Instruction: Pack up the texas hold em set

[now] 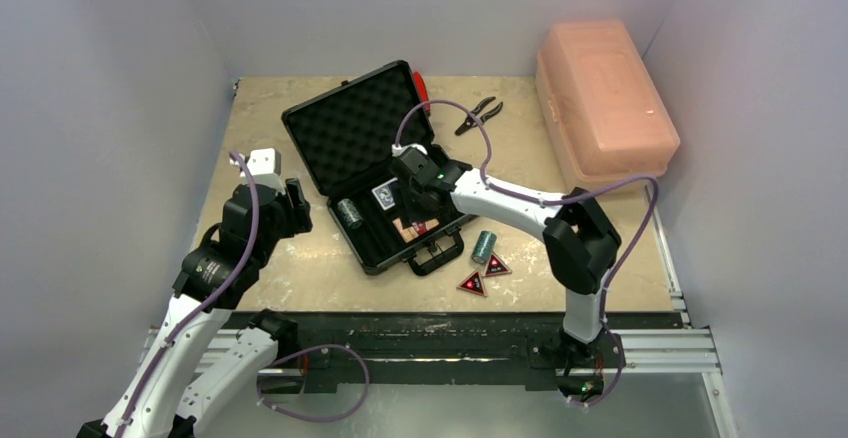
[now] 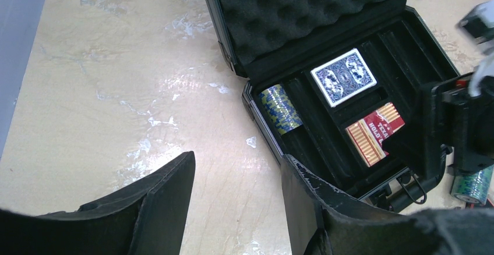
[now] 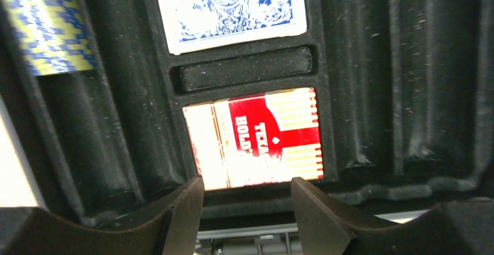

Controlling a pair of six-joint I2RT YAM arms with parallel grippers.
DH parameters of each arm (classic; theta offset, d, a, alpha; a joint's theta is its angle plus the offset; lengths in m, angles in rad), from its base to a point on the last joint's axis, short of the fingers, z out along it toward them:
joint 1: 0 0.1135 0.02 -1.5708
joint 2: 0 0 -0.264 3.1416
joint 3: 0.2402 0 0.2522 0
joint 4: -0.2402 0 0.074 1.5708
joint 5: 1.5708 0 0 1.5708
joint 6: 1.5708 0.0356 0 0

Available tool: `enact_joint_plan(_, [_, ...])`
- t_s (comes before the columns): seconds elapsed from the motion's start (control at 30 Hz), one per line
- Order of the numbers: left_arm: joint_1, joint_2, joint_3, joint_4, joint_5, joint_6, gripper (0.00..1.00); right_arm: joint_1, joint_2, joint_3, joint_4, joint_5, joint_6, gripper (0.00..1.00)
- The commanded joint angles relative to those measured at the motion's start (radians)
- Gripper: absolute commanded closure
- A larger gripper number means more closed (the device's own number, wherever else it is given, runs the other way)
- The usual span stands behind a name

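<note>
The black briefcase (image 1: 330, 123) lies open mid-table, foam lid raised. Inside are a blue card deck (image 2: 343, 75), also in the right wrist view (image 3: 230, 7), an orange-red deck (image 3: 256, 138) (image 2: 374, 134), and a blue-and-yellow chip roll (image 2: 279, 109) (image 3: 46, 28) (image 1: 348, 210). My right gripper (image 3: 247, 188) (image 1: 415, 203) hangs open and empty just above the orange-red deck's near edge. A teal chip roll (image 1: 484, 247) (image 2: 473, 186) and two red-black triangles (image 1: 483, 274) lie on the table in front of the case. My left gripper (image 2: 236, 176) (image 1: 292, 203) is open and empty over bare table left of the case.
A large pink plastic box (image 1: 603, 103) stands at the back right. Pliers (image 1: 480, 114) lie behind the case, and a red-handled tool (image 1: 419, 86) shows beside the lid. White walls enclose the table. The metal rail (image 1: 450, 343) runs along the near edge.
</note>
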Motion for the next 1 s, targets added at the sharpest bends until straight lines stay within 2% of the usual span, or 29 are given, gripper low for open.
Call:
enact_joint_plan(0.0, [0.007, -0.003, 0.034, 0.015, -0.014, 0.021, 0.44, 0.001, -0.135, 0.007, 0.000, 0.070, 0.035, 0.36])
enact_joint_plan(0.23, [0.007, -0.004, 0.031, 0.015, -0.029, 0.017, 0.44, -0.001, -0.254, -0.056, 0.000, 0.181, 0.101, 0.21])
enact_joint_plan(0.37, [0.006, -0.007, 0.028, 0.019, -0.038, 0.015, 0.44, -0.002, -0.327, -0.107, -0.017, 0.263, 0.179, 0.03])
enact_joint_plan(0.4, [0.007, -0.009, 0.026, 0.020, -0.043, 0.013, 0.44, -0.004, -0.346, -0.122, -0.021, 0.284, 0.199, 0.01])
enact_joint_plan(0.63, [0.007, -0.012, 0.025, 0.023, -0.038, 0.017, 0.45, -0.014, -0.463, -0.234, -0.065, 0.405, 0.371, 0.01])
enact_joint_plan(0.97, [0.007, -0.019, 0.024, 0.024, -0.034, 0.016, 0.45, -0.041, -0.525, -0.363, -0.123, 0.382, 0.570, 0.01])
